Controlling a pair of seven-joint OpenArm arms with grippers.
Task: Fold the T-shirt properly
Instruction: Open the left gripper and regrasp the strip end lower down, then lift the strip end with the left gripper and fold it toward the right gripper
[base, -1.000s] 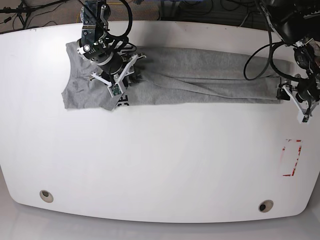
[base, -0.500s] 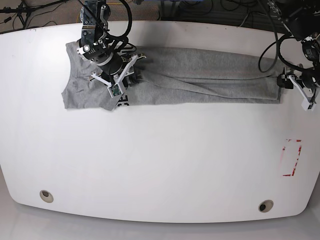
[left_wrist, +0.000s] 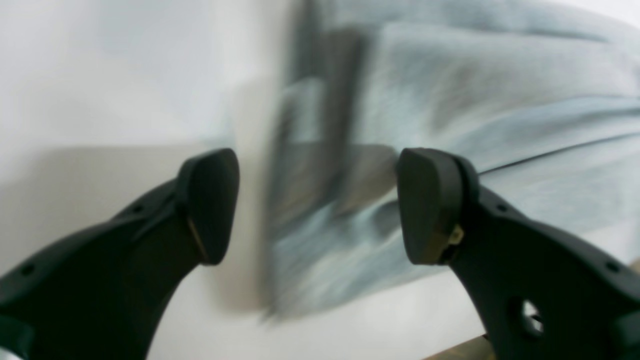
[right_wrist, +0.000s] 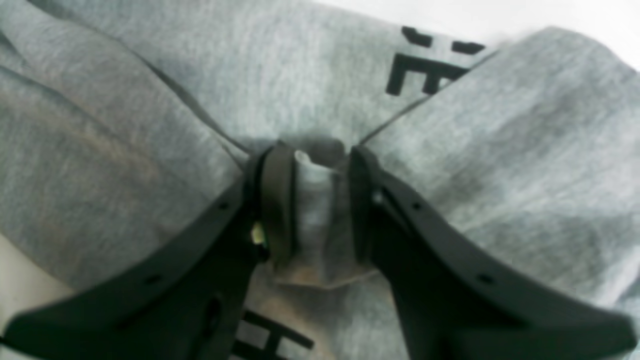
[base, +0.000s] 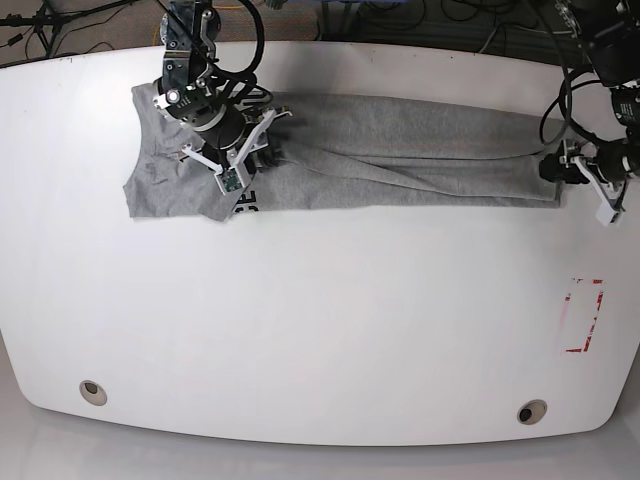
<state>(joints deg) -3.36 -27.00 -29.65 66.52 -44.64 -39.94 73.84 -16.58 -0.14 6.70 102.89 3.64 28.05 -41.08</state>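
The heather-grey T-shirt (base: 400, 150) lies as a long, narrow folded strip across the far part of the white table (base: 320, 330). Black lettering (right_wrist: 425, 70) shows near its left end. My right gripper (right_wrist: 317, 165) sits on that left end, shut on a pinched-up ridge of the grey cloth; in the base view the right gripper (base: 262, 148) stands over the same spot. My left gripper (left_wrist: 320, 205) is open with nothing between its fingers. The shirt's right edge (left_wrist: 450, 125) lies blurred just beyond it. In the base view the left gripper (base: 552, 168) hovers at that right end.
A red-outlined rectangle (base: 583, 315) is marked on the table near the right edge. Two round holes (base: 92, 392) (base: 531, 411) sit near the front edge. Cables (base: 400, 25) lie behind the far edge.
My left gripper has shifted up along the shirt's right end and turned toward it, its jaws a little wider. The right gripper and the shirt's left end have stayed put.
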